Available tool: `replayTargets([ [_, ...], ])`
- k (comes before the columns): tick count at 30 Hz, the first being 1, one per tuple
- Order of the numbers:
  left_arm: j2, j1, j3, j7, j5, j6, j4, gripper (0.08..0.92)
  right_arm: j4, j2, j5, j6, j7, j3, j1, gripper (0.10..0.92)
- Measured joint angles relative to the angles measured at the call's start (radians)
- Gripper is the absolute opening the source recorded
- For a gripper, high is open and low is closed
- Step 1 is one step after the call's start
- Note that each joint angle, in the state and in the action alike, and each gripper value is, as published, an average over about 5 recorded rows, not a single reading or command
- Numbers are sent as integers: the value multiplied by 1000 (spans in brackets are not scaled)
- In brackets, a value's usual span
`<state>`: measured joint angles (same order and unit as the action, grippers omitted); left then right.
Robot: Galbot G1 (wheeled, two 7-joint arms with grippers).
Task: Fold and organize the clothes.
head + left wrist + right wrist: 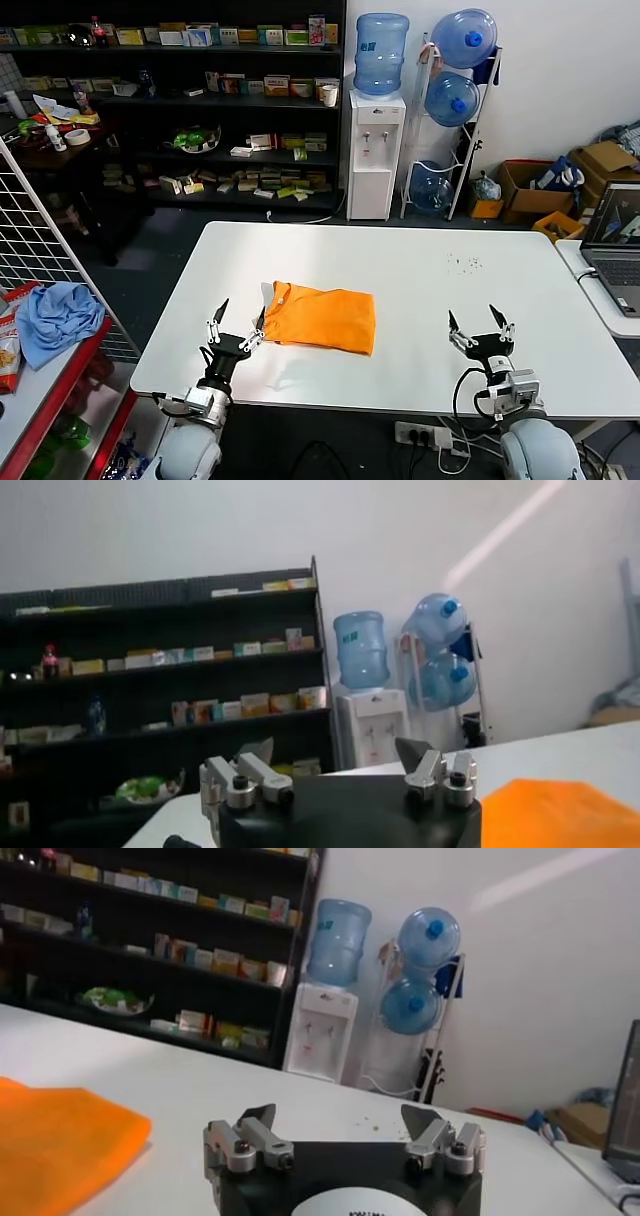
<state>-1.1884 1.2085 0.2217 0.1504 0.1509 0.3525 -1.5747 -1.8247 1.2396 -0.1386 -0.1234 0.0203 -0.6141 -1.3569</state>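
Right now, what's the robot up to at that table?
It is working on an orange T-shirt, which lies folded into a compact rectangle on the white table. Neither gripper holds anything. The left gripper is open, right beside the shirt's left edge. The right gripper is also open, hovering over bare table well to the right of the shirt. A light blue cloth sits on the red shelf off to the left, away from the table.

**Both arms low, jaws spread**

The left gripper (238,322) hovered over the near left part of the tabletop, its two fingers (236,777) wide apart and holding nothing. The right gripper (481,325) sat near the front right edge, likewise spread and empty.
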Motion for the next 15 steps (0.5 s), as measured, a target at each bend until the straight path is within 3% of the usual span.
replayTargets([
  [15,4,51,89,-59,-117,-35,-32,823,-37,78,29,-25,62,-88,3,823],
])
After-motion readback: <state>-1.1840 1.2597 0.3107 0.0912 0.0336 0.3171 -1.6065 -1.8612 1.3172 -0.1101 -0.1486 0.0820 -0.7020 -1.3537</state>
